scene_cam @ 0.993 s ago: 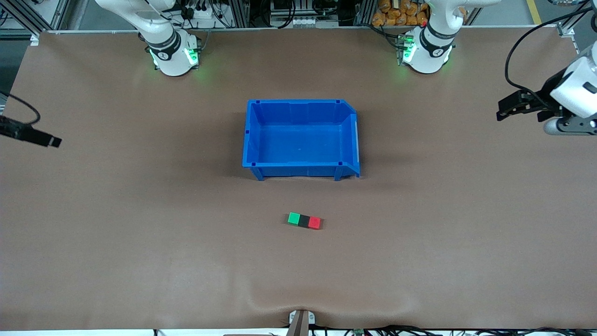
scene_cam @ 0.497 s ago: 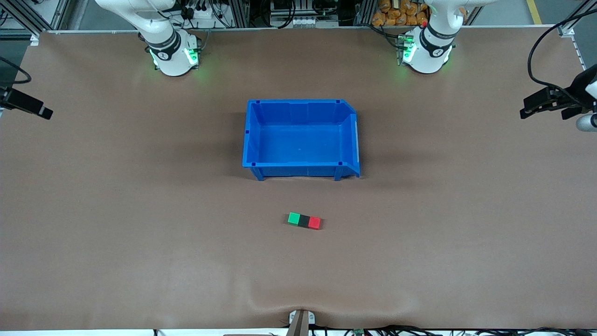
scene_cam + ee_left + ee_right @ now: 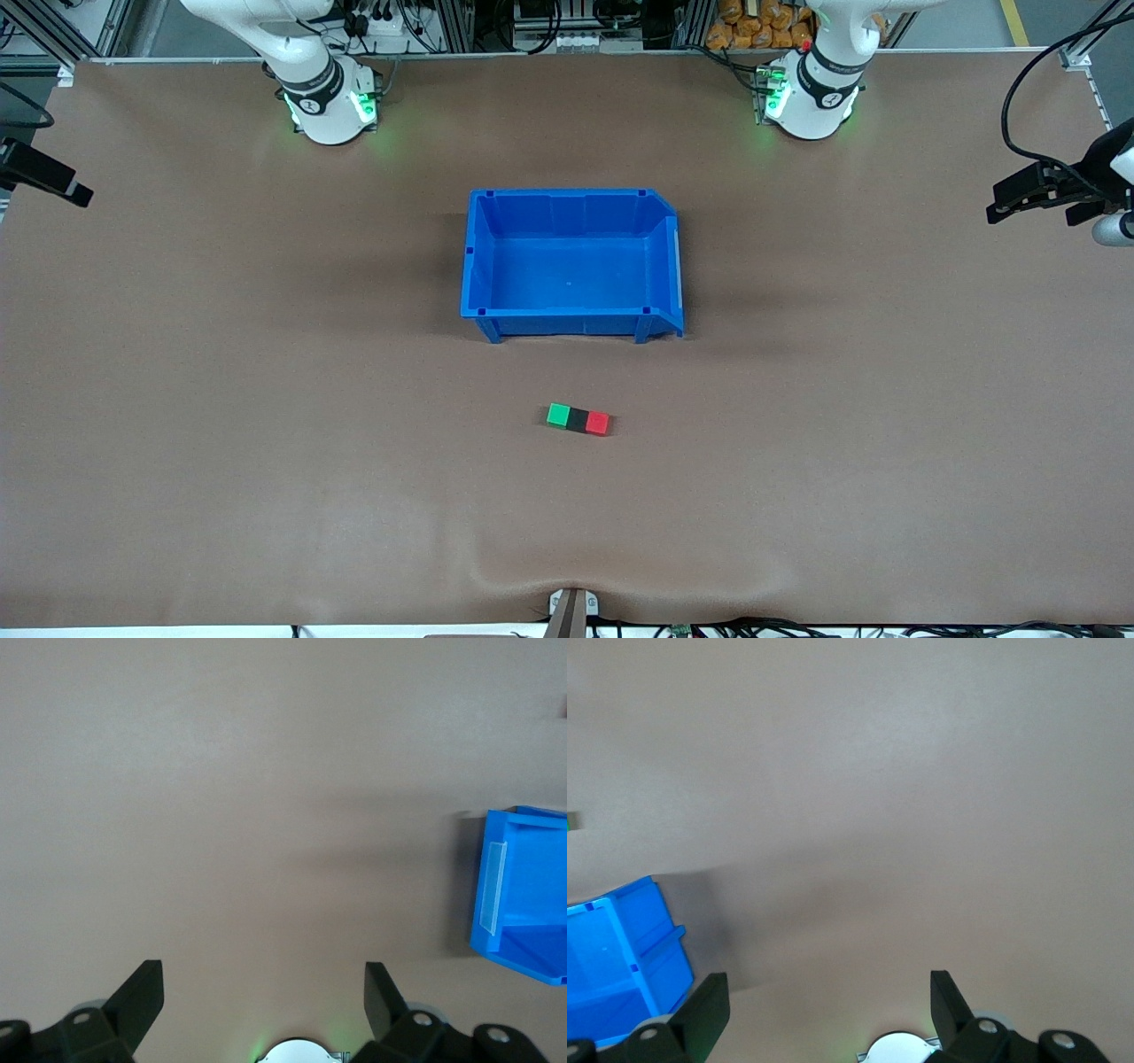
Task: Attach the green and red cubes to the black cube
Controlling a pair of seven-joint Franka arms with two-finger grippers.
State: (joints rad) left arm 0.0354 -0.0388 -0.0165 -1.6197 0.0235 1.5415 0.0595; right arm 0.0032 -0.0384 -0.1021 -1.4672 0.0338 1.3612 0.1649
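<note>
Well, nearest the front camera we have the three small cubes lying in one row on the brown table (image 3: pixel 266 496): the green cube (image 3: pixel 557 415) toward the right arm's end, the black cube (image 3: pixel 578 419) in the middle, the red cube (image 3: pixel 598 423) toward the left arm's end, each touching its neighbour. So we judge the attaching itself done, and what is left is only for both arms to stand off. Nothing lies around the row that could knock it; if any move follows, we would want it kept well away from the cubes so the joined row is not nudged apart. A little farther from the camera sits the blue plastic bin (image 3: pixel 481 257), empty, well apart from the cubes and in nobody's way. Out at the table's ends we find the grippers. The right gripper (image 3: pixel 824 1005) hangs over the table edge at the right arm's end, fingers spread wide with nothing between them. The left gripper (image 3: pixel 263 997) hangs over the edge at the left arm's end, likewise spread wide and empty. Both arms wait.
</note>
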